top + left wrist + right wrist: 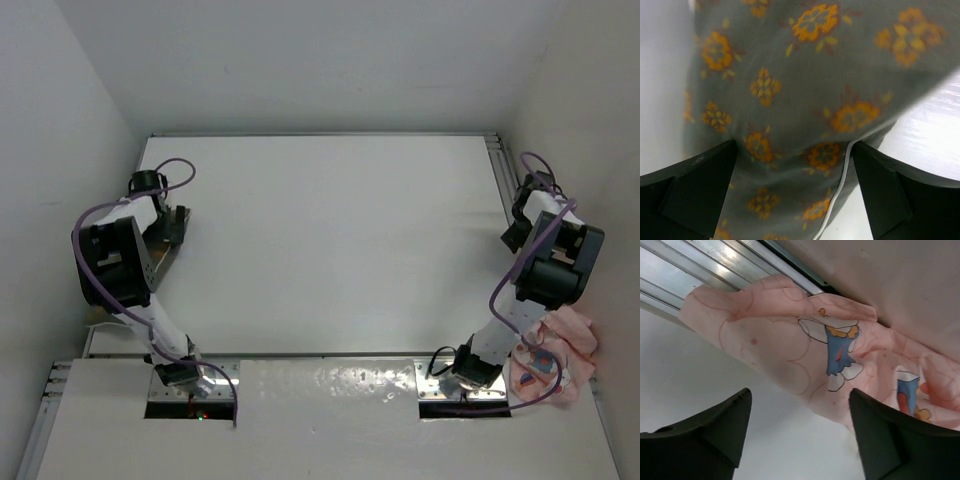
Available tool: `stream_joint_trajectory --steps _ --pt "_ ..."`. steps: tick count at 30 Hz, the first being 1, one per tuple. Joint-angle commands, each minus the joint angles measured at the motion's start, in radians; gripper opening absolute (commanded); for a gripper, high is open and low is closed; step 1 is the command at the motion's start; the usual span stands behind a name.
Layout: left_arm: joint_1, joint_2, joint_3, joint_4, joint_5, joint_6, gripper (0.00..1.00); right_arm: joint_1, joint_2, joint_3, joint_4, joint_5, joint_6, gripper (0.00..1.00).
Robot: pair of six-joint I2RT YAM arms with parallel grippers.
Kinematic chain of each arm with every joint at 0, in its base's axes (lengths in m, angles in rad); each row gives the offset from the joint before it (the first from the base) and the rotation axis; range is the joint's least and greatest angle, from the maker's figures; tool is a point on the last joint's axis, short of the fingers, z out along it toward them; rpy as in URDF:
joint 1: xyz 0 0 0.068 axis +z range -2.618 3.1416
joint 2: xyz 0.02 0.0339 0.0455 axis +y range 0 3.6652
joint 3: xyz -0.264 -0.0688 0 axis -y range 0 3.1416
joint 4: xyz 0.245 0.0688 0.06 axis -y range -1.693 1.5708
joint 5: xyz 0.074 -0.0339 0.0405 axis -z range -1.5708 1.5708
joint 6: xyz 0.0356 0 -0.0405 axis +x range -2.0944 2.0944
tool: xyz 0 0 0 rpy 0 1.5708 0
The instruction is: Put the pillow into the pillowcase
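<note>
- We see the left pincer (794, 150) spread wide over the pillow (805, 85), which lies at the far left edge of the surface (320, 240); we cannot tell whether the fingers touch it
- The right pincer (800, 395) is wide too and holds nothing; it hangs just before the pillowcase (785, 350), crumpled against the metal rail (700, 265) at the near right corner, well apart from the pillow
- We judge the pillow light, thin and floppy, best pinched at an edge by its white seam
- We judge the pillowcase limp; take a single layer at its open hem, which we cannot make out among the folds
</note>
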Motion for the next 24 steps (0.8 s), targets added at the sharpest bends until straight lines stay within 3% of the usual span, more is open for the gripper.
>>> stream_joint_trajectory --steps 1,3,4,5,6,7,8,10,11,13,16,17,19,20,22,24 --pt "0.002 0.003 -0.025 0.041 0.027 -0.054 1.0 0.006 0.006 -0.007 0.05 -0.041 -0.029 0.74" --pt "0.002 -0.02 -0.065 0.066 0.038 -0.055 0.97 0.006 0.022 -0.017 0.057 -0.009 -0.04 0.64" --pt "0.004 -0.026 -0.077 0.089 0.043 -0.054 0.96 0.006 0.029 -0.021 0.057 -0.004 -0.054 0.44" --pt "0.005 -0.031 -0.097 0.11 0.04 -0.048 0.91 0.008 0.038 -0.022 0.054 0.011 -0.057 0.16" --pt "0.004 -0.036 -0.106 0.111 0.035 -0.043 0.86 0.008 0.041 -0.025 0.054 0.02 -0.057 0.15" --pt "0.005 -0.039 -0.116 0.129 0.031 -0.038 0.81 0.006 0.042 -0.03 0.051 0.033 -0.051 0.0" --pt "0.005 -0.042 -0.126 0.137 0.027 -0.035 0.66 0.006 0.031 -0.036 0.052 0.04 -0.051 0.0" --pt "0.005 -0.054 -0.129 0.138 0.034 -0.029 0.46 0.021 0.005 -0.053 0.081 0.027 -0.075 0.0" --pt "0.005 -0.06 -0.129 0.14 0.038 -0.029 0.28 0.032 -0.015 -0.071 0.095 0.025 -0.089 0.0" --pt "0.001 -0.086 -0.134 0.152 0.046 -0.035 0.21 0.08 -0.081 -0.094 0.153 0.06 -0.136 0.0" --pt "-0.013 -0.105 -0.136 0.169 0.046 -0.044 0.27 0.12 -0.153 -0.125 0.207 0.071 -0.176 0.0" --pt "-0.018 -0.103 -0.133 0.166 0.043 -0.043 0.41 0.123 -0.164 -0.131 0.212 0.059 -0.178 0.0" --pt "-0.032 -0.105 -0.117 0.148 0.037 -0.047 0.59 0.13 -0.199 -0.133 0.216 0.034 -0.169 0.0" --pt "-0.036 -0.108 -0.11 0.138 0.04 -0.052 0.74 0.131 -0.207 -0.137 0.219 0.031 -0.166 0.0" --pt "-0.045 -0.114 -0.085 0.108 0.053 -0.057 0.87 0.132 -0.225 -0.143 0.225 0.05 -0.178 0.0" --pt "-0.053 -0.131 -0.07 0.088 0.069 -0.064 0.92 0.127 -0.218 -0.143 0.215 0.079 -0.184 0.02"
